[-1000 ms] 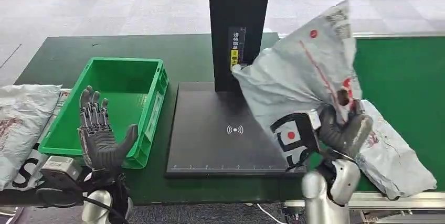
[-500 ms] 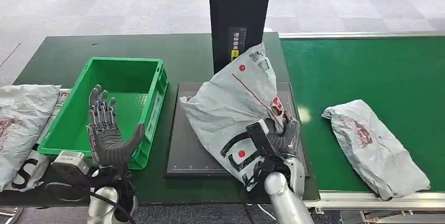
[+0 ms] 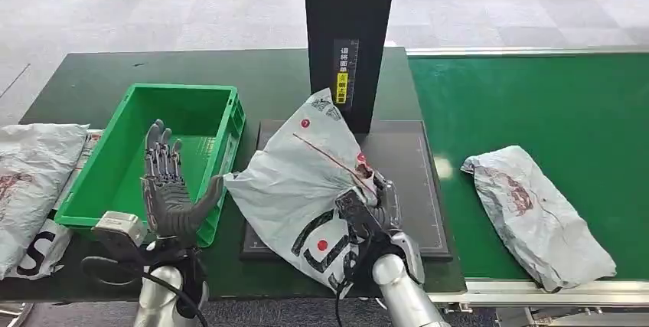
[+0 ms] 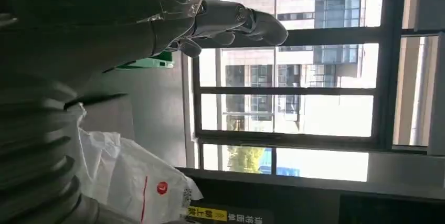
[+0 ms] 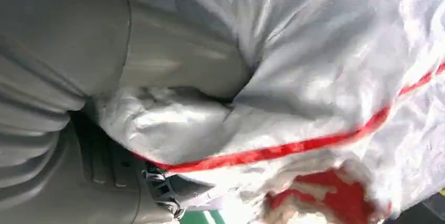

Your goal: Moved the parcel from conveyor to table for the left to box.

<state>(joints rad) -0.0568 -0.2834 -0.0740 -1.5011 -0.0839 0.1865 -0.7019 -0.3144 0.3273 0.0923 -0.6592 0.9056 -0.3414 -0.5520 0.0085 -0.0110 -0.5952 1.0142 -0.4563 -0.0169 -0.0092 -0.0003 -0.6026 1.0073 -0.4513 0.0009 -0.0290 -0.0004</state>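
Note:
My right hand [image 3: 376, 206] grips a grey plastic parcel [image 3: 306, 181] with red and black markings, holding it over the left part of the black scanner plate [image 3: 417, 189]. Up close, the crumpled parcel [image 5: 315, 103] is bunched against my right hand [image 5: 78, 129], with a red stripe across it. My left hand [image 3: 170, 193] is raised, palm up and fingers spread, empty, at the front right corner of the green box [image 3: 130, 158]. The left wrist view has my left hand [image 4: 220, 22] against windows and the parcel [image 4: 136, 182] beside it.
A second grey parcel [image 3: 536, 212] lies on the green conveyor [image 3: 551, 105] at the right. A black scanner post [image 3: 348, 36] stands behind the plate. More grey parcels [image 3: 30, 181] lie left of the box on the dark green table [image 3: 268, 82].
My right hand has carried the parcel leftward from above the conveyor and down over the scanner plate, toward my left hand. My left hand has shifted slightly right.

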